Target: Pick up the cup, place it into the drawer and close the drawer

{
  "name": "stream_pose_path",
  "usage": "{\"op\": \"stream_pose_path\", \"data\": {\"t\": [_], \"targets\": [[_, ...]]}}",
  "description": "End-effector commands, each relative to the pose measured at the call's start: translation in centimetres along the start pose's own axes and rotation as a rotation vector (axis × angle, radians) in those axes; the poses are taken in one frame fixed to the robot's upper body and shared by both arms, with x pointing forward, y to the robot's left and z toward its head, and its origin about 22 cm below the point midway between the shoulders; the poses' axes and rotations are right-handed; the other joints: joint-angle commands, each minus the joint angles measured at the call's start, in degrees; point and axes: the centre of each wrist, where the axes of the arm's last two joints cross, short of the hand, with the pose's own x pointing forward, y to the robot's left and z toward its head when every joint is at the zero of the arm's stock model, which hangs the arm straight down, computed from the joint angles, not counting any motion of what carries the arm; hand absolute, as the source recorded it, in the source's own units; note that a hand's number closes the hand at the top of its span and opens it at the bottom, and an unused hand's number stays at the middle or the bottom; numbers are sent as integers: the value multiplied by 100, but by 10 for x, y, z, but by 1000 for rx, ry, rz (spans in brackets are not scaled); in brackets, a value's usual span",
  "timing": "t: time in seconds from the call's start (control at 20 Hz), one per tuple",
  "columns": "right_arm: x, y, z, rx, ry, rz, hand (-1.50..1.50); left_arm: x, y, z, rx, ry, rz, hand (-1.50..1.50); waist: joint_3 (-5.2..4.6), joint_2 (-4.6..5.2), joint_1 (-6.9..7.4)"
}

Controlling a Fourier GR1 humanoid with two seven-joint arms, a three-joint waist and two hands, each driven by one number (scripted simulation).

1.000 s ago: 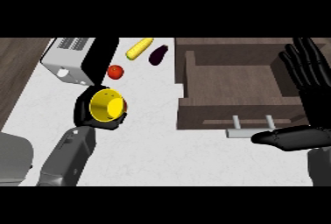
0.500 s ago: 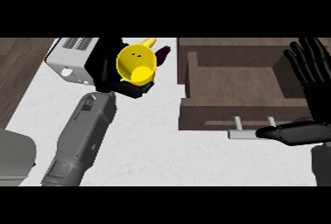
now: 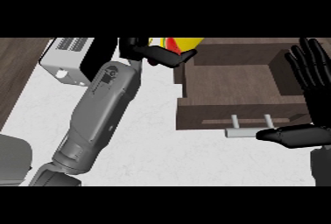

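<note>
Landmark: the open drawer (image 3: 233,94), brown wood, with a grey bar handle (image 3: 249,131) on its front.
Change since half a second ago: the left hand (image 3: 152,51) had carried the cup (image 3: 184,43) from well left of the drawer to the drawer's back-left corner; the grey left forearm (image 3: 100,113) now ran slantwise along the drawer's left side.
Cup: yellow, only a part visible at the top edge of the view, just over the drawer's back-left corner, with a red patch against it.
Left hand fingers: curled round the cup, hiding most of it.
Right hand (image 3: 310,83): unchanged, upright at the drawer's right side, fingers straight and spread, thumb lying just right of the handle.
Around: a white toaster (image 3: 65,59) stood well left of the drawer; a grey object (image 3: 13,162) lay far to the drawer's front-left.
In the way: the left hand and forearm covered the counter (image 3: 161,148) beside the drawer's left wall.
</note>
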Motion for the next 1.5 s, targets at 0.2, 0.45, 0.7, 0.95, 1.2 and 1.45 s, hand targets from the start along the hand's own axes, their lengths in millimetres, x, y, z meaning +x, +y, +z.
{"op": "stream_pose_path", "data": {"t": [0.2, 0.45, 0.7, 0.95, 1.2, 1.45], "targets": [[-1, 1, -6, 25, -10, 6, -150, 15, -42, -36, -3, 182, -94, 150, 2, 54, -173], [16, -1, -16, 35, -34, -2, -150, 3, -49, -34, -9, 283, -185, 150, 3, 89, -336], [4, 24, -15, 79, -66, -42, -150, -21, -42, -18, -94, 390, -232, 150, 8, 173, -634], [2, 23, -27, 99, -82, -43, -150, -37, -38, -2, -157, 439, -270, 150, 12, 250, -880], [17, 26, -42, 164, -115, -55, -150, -42, -38, 5, -164, 439, -253, -150, 5, 297, -1068], [12, 54, -45, 360, -120, -177, -150, -40, -37, 7, -54, 369, -109, -150, -2, 333, -1132]]}}
